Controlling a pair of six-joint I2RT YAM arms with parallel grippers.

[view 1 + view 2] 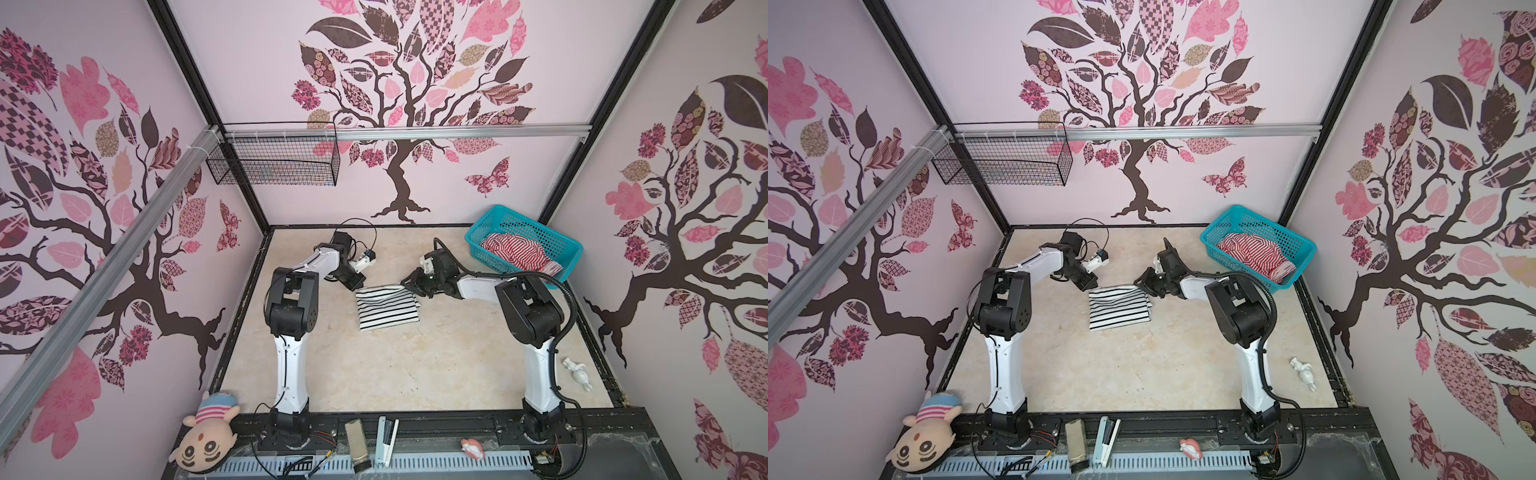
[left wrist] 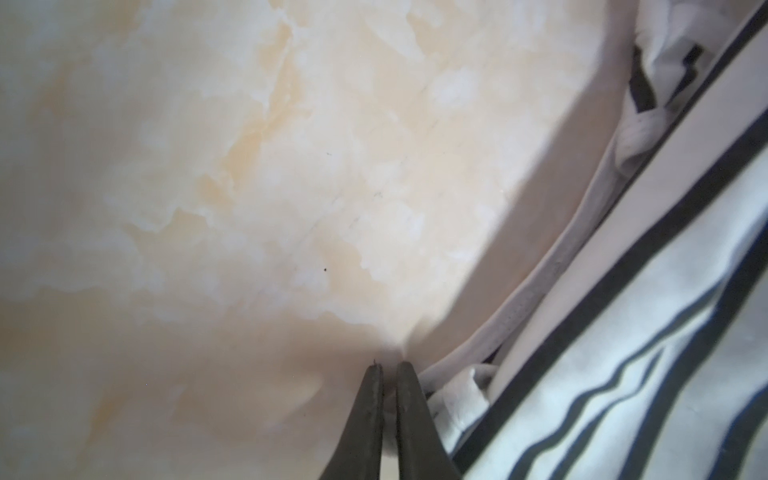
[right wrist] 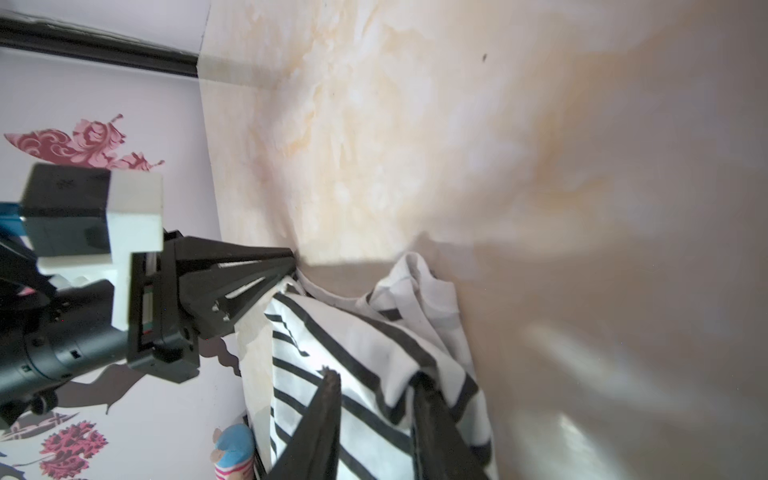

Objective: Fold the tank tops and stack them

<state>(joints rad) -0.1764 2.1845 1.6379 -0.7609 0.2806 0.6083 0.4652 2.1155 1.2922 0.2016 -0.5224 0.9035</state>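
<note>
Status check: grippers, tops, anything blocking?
Left gripper barely parted, beside folded black-and-white top. Right gripper open, straddling its edge. Red-and-white top bunched in teal basket. Nothing in the way.

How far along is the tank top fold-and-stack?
Done: black-and-white top lies folded on the table. In hand: both grippers sit at its far edge, right gripper jaws parted over the cloth, left gripper barely parted beside it. Remaining: red-and-white top lies crumpled in the teal basket, unfolded and unstacked.
</note>
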